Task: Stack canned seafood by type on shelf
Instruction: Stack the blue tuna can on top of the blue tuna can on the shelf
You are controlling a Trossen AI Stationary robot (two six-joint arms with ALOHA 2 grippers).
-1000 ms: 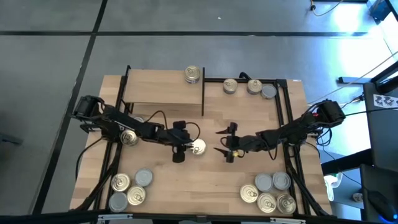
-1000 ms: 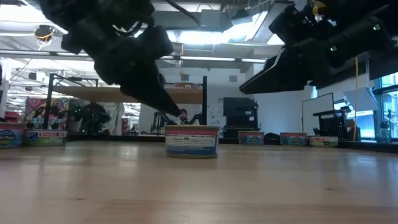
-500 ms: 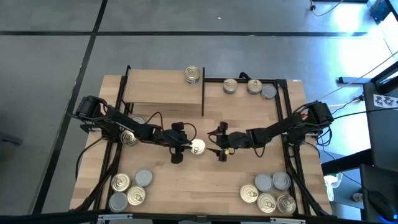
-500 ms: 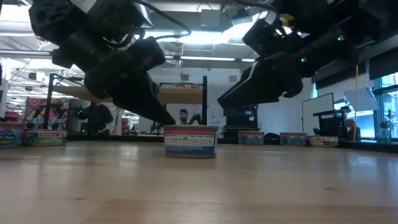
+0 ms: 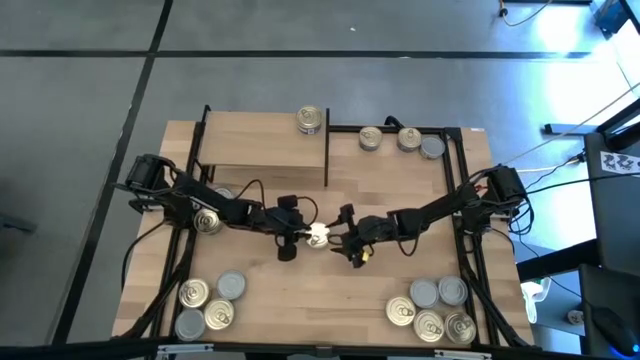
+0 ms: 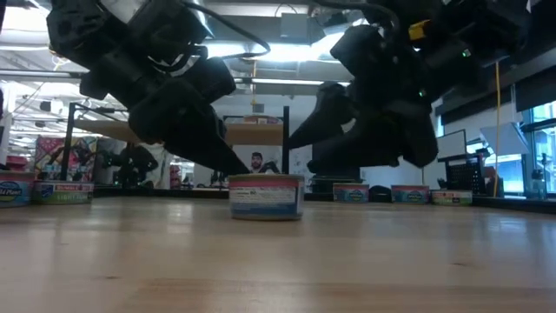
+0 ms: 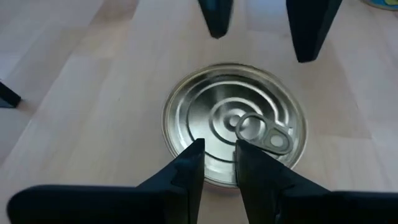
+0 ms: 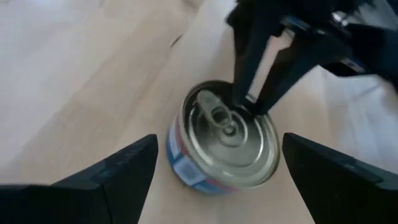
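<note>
A short round can [image 5: 318, 236] with a silver pull-tab top [image 7: 233, 127] stands upright on the wooden table's middle, its pink-and-blue label [image 6: 266, 196] facing the low view. My left gripper [image 5: 302, 234] slants down at the can from the table's left. Only a narrow gap separates its fingers [image 7: 219, 149], whose tips are over the top's rim. My right gripper [image 5: 345, 237] comes from the right, wide open, its fingers [image 8: 219, 142] on either side of the can and short of it. The shelf [image 5: 262, 140] at the far left carries one can [image 5: 311, 120]. My left gripper's fingertips [image 7: 196, 152] sit at the left-hand rim of the can's top [image 6: 236, 177], beside the pull tab, slanting down from the table's left. Whether they touch the top or hover just above it, I cannot tell. The can stands flat on the table.
Several cans lie at the near left corner [image 5: 208, 303] and several at the near right corner [image 5: 435, 310]. Three more sit at the far right edge [image 5: 400, 138], and two lie by and under my left arm [image 5: 208, 220]. A black frame [image 5: 462, 180] runs along the table's sides.
My right gripper has gone toward the table's left, closing in on the can, sinking a little and rolling about its own axis, its fingers still wide apart. My left gripper has sunk slightly onto the can's top. The can has stayed in place.
</note>
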